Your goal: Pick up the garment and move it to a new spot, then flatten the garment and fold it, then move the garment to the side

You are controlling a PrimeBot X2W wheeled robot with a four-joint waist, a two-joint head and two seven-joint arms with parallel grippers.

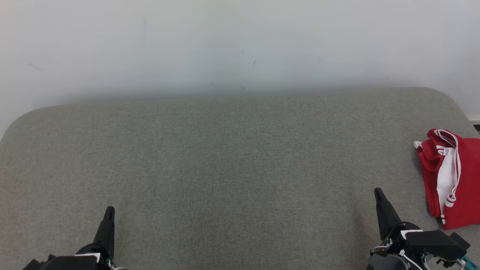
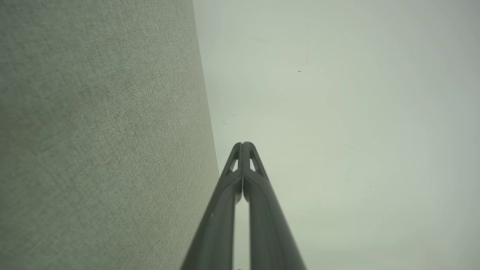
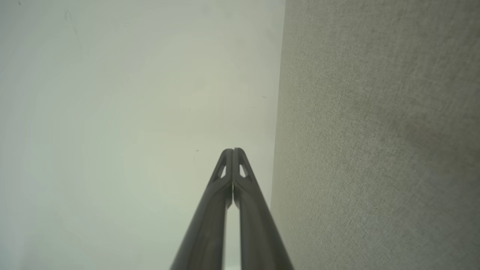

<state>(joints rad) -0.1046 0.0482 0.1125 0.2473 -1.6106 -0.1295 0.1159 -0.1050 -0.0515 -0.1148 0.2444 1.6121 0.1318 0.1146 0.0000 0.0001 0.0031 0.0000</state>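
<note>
The garment [image 1: 455, 180] is red with white trim and a white lining, and it lies folded at the far right edge of the grey fabric surface [image 1: 232, 161], partly cut off by the head view's border. My right gripper [image 1: 378, 193] is shut and empty, a short way to the left of the garment and apart from it. At the lower left my left gripper [image 1: 110, 210] is shut and empty too. In the left wrist view the left gripper [image 2: 243, 144] has its tips touching, and the right gripper [image 3: 233, 150] in the right wrist view looks the same.
A pale wall [image 1: 240, 45] rises just behind the surface's far edge. The surface has rounded far corners. Wide bare fabric stretches between the two grippers and toward the wall.
</note>
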